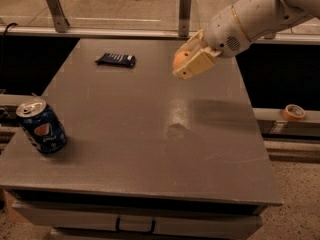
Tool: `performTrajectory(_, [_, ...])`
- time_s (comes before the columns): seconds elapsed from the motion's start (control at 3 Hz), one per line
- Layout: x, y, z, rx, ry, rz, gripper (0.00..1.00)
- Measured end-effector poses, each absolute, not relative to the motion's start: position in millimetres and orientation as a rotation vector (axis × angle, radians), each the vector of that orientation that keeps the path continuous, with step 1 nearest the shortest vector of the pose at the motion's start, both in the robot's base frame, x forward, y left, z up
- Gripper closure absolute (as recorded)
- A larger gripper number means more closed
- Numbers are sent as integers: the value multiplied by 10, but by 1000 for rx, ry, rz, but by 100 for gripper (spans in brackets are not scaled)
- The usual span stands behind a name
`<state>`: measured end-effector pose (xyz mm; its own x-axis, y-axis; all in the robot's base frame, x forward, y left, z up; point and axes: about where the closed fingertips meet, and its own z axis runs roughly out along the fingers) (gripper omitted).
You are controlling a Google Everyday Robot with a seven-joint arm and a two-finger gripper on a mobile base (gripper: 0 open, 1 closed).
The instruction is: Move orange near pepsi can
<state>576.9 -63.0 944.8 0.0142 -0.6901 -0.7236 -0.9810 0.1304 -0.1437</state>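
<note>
Orange (179,59) in end effector (187,64), aloft near packet (116,60)

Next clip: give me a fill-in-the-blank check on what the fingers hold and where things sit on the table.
1. The gripper, in the air above the table, has its fingers shut on the ____.
2. The pepsi can stands upright near the table's front edge, on the picture's ____ side.
3. Of the can and the dark packet, the ____ lies closer to the gripper.
Missing words: orange; left; packet.
</note>
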Motion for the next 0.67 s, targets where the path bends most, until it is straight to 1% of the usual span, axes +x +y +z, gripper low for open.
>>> performTrajectory(0.67, [5427,428,9389,-1763,1561,737,100])
